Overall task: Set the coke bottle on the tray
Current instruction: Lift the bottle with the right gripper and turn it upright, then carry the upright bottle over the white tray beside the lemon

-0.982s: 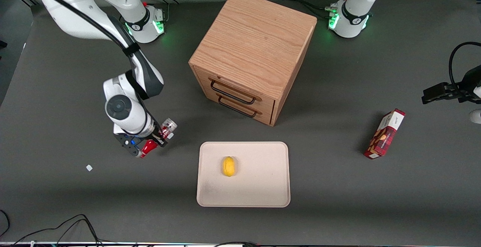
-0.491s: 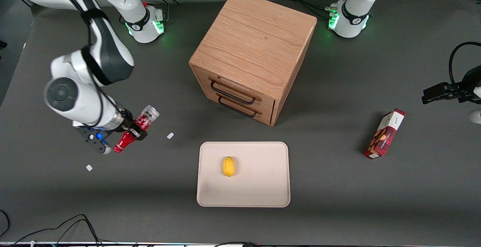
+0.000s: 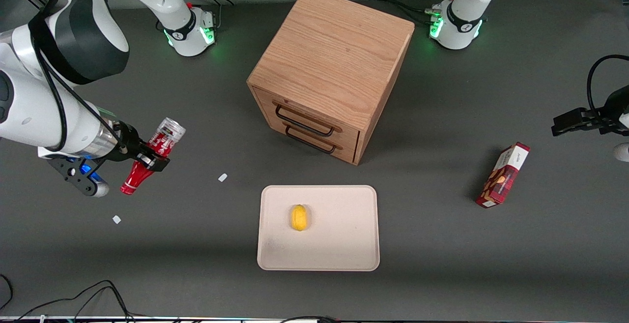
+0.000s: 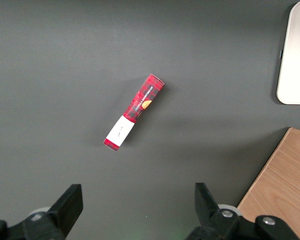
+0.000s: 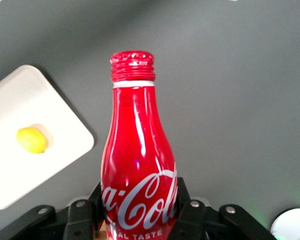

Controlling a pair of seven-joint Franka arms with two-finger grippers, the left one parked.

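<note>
My right gripper (image 3: 150, 157) is shut on the coke bottle (image 3: 146, 163), a slim red bottle with white script. It holds the bottle about level in the air above the table, toward the working arm's end, silver base toward the back and red cap pointing toward the front camera. In the right wrist view the bottle (image 5: 138, 172) sits between the black fingers (image 5: 80, 217) of the gripper (image 5: 138, 216). The cream-beige tray (image 3: 339, 244) lies flat in front of the wooden cabinet, nearer the front camera, and shows in the right wrist view (image 5: 20, 170). A small yellow lemon-like object (image 3: 299, 217) lies on it.
A wooden two-drawer cabinet (image 3: 331, 72) stands mid-table. A red snack box (image 3: 503, 175) lies toward the parked arm's end, also in the left wrist view (image 4: 134, 112). Two small white scraps (image 3: 222, 177) (image 3: 116, 220) lie on the grey table near the held bottle.
My right gripper has lifted the bottle off the table and carried it almost straight up. A white scrap is uncovered where it was.
</note>
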